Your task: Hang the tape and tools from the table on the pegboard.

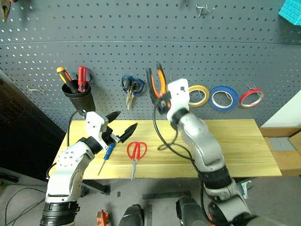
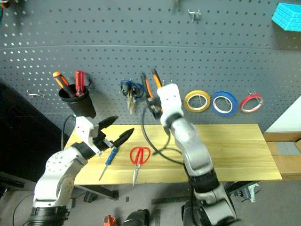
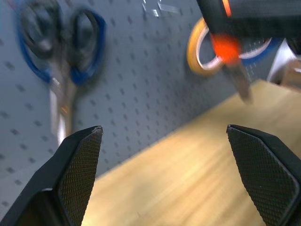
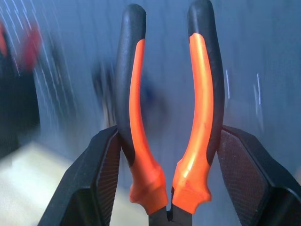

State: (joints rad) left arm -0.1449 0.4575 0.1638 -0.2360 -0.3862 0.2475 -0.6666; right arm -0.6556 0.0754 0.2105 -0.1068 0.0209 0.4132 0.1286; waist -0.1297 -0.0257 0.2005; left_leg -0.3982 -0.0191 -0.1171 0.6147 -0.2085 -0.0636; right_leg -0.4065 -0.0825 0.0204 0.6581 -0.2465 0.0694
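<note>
1. head views: the right gripper (image 1: 158,96) is clamped on the pliers (image 1: 157,81), handles up, against the pegboard (image 1: 141,42) between the blue scissors (image 1: 130,88) and the yellow tape (image 1: 198,95) — little free room on either side. the blue tape (image 1: 224,97) and red tape (image 1: 251,97) hang further right.
2. the left gripper (image 1: 121,125) hangs with jaws wide and empty over the table (image 1: 235,146), near its left end. just below it lie the screwdriver (image 1: 107,156) and red scissors (image 1: 136,154), close to the front edge. the right half of the table is bare.
3. a black cup (image 1: 77,96) with two screwdrivers hangs above the left gripper.
4. left wrist view: spread fingers (image 3: 77,172) frame bare tabletop — blue scissors and yellow tape hang beyond.
5. right wrist view: both pads (image 4: 106,176) press the pliers' handles from outside.
</note>
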